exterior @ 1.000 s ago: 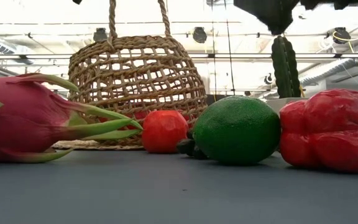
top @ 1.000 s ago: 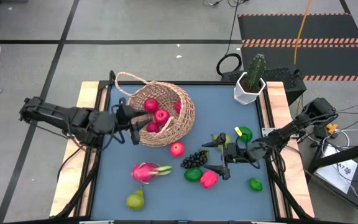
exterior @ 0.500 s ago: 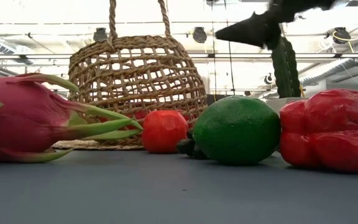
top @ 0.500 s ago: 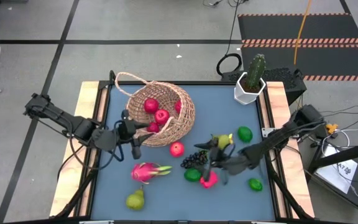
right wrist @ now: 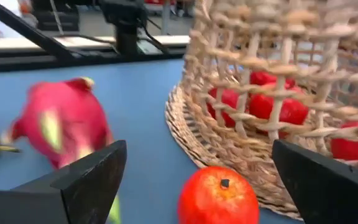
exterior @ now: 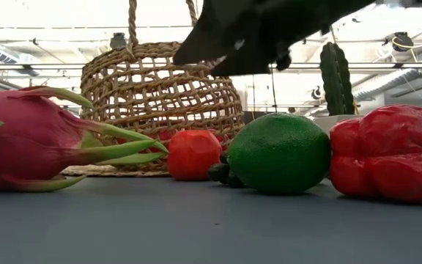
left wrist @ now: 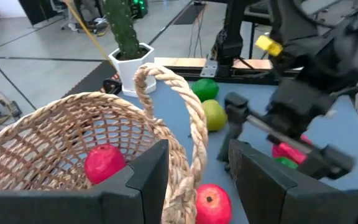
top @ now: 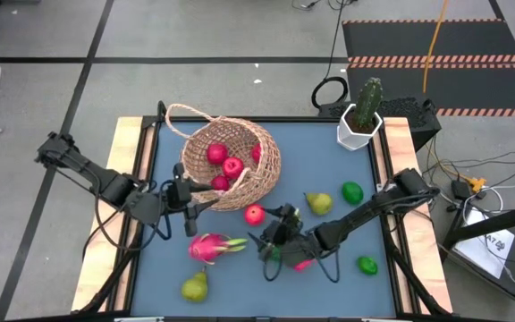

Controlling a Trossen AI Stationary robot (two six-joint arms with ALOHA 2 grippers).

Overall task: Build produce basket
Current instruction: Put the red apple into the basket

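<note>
High view: basket point(top: 240, 170) upright at table's 11 o'clock, red fruits point(top: 224, 161) inside. Left gripper point(top: 189, 199) at basket's 8 o'clock, fingers part open near the wicker rim. Right gripper point(top: 271, 240) wide apart, empty, hovering over grapes and lime at 6 o'clock of basket. Dragon fruit point(top: 211, 247) and pear point(top: 195, 287) toward 7 o'clock; red fruit point(top: 255, 214) just beside basket.

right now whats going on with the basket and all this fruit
The left pincer is part open near the rim of the basket, which stands upright with red fruits inside. The right pincer hangs open over the loose produce near the grape bunch, facing a red fruit beside the basket, holding nothing.
</note>
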